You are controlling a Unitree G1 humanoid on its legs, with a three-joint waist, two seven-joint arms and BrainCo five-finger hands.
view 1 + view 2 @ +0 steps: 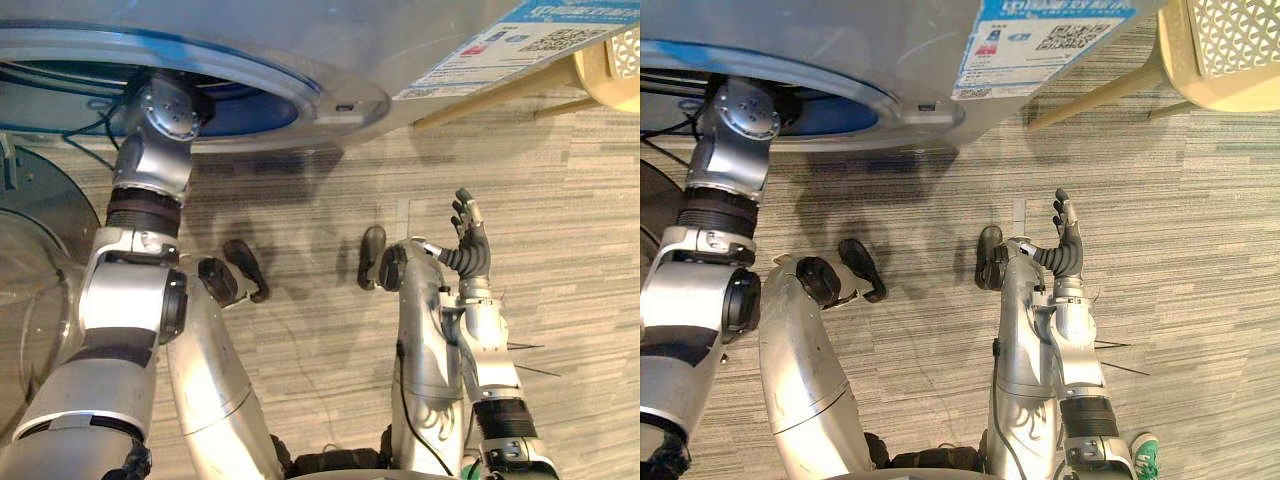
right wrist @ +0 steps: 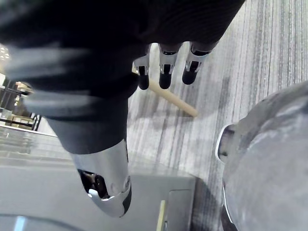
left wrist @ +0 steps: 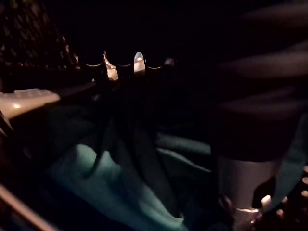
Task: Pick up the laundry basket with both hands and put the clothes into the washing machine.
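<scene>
Laundry corner in a carpeted room
A front-loading washing machine [image 1: 350, 30] is seen standing on striped grey carpet [image 1: 580, 200], with a pale yellow chair [image 1: 1230, 50] set beside it.

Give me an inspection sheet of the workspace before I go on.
surface: striped carpet
job's things: washer with its door open; teal cloth inside the washer
clutter: nothing seen
hands: left hand inside the washer by the cloth, grip too dark to tell; right hand open above the carpet, holding nothing
cables: black cable along the right leg; dark wires by the left arm at the washer
surroundings: beige chair beside the washer
</scene>
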